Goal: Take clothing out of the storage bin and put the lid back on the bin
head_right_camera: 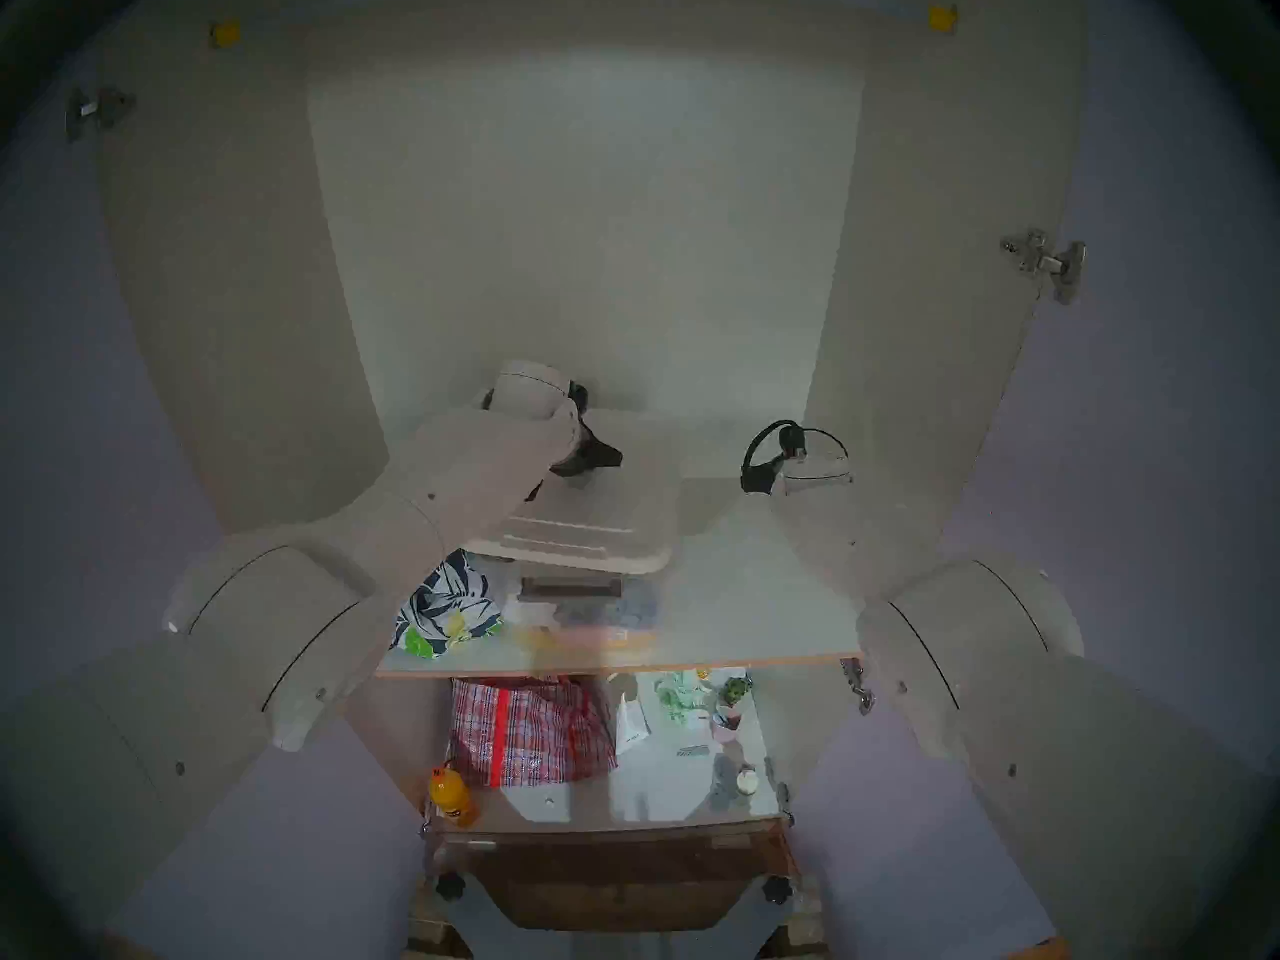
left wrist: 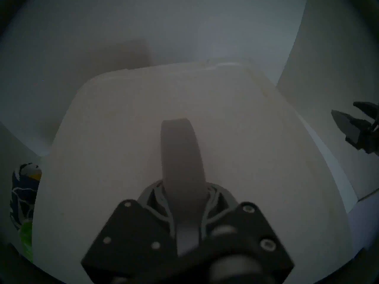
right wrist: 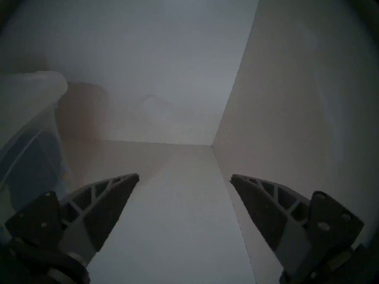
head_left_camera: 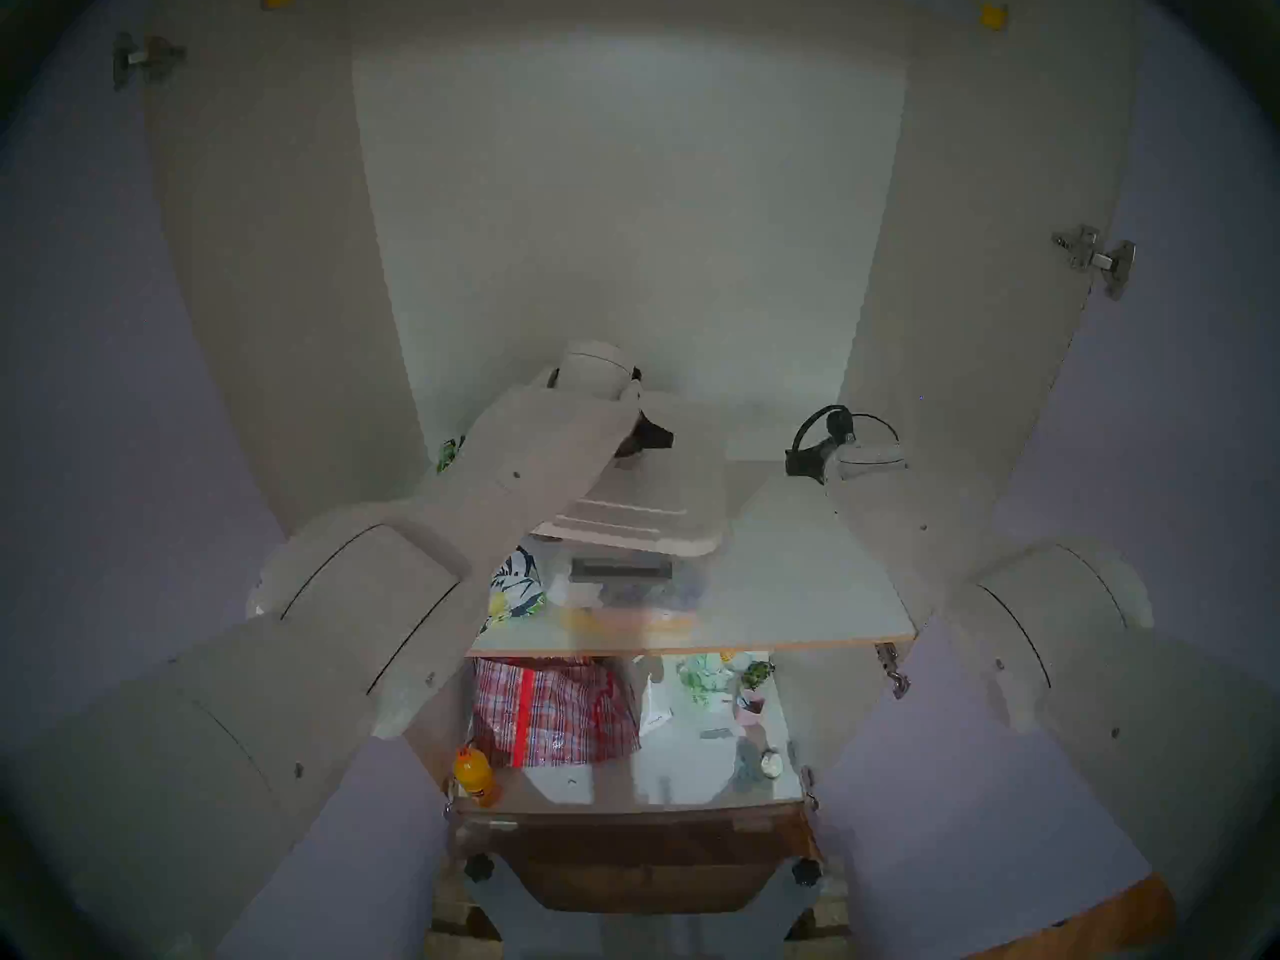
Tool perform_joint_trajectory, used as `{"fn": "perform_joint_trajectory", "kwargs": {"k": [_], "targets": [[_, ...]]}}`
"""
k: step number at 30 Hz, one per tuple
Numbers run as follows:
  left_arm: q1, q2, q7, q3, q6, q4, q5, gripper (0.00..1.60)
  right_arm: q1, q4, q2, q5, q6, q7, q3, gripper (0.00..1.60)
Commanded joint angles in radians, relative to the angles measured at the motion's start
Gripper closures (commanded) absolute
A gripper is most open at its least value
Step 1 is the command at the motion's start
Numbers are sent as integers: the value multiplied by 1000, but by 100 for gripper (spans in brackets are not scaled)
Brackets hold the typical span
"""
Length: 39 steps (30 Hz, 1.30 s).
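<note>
Lid-replacing step in hand: left gripper pinching the grey handle of the lid, poised over the storage bin; clothing already out, at nine o'clock. Right gripper spread, idle at three o'clock. Next, probably: squaring and lowering.

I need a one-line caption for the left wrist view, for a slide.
Left gripper shut on the grey handle of the white lid, floral clothing lying at the left edge.

Left hand on lid above storage bin; clothing beside.
</note>
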Motion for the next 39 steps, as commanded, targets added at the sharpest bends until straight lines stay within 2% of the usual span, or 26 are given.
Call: {"fn": "perform_joint_trajectory", "kwargs": {"k": [1, 3, 8, 12, 20, 24, 39], "targets": [[-76, -43, 2, -39, -22, 29, -25, 160, 35, -14, 0, -1, -21, -2, 3, 0], [-79, -49, -21, -75, -30, 57, -57, 160, 35, -14, 0, -3, -20, -2, 4, 0], [-97, -71, 6, -102, -39, 109, -40, 160, 37, -11, -1, -6, -23, -1, 7, 0], [-104, -89, 8, -100, -38, 113, -39, 160, 37, -9, -2, -9, -23, 0, 10, 0], [-110, -95, 2, -55, -44, 128, -16, 160, 38, -6, -3, -13, -26, 1, 13, 0], [-100, -78, -24, -25, -41, 121, -7, 160, 41, 1, -5, -17, -30, 2, 16, 0], [-80, 6, -33, -15, -8, 16, -2, 160, 43, 6, -7, -24, -32, 5, 23, 0]]}}
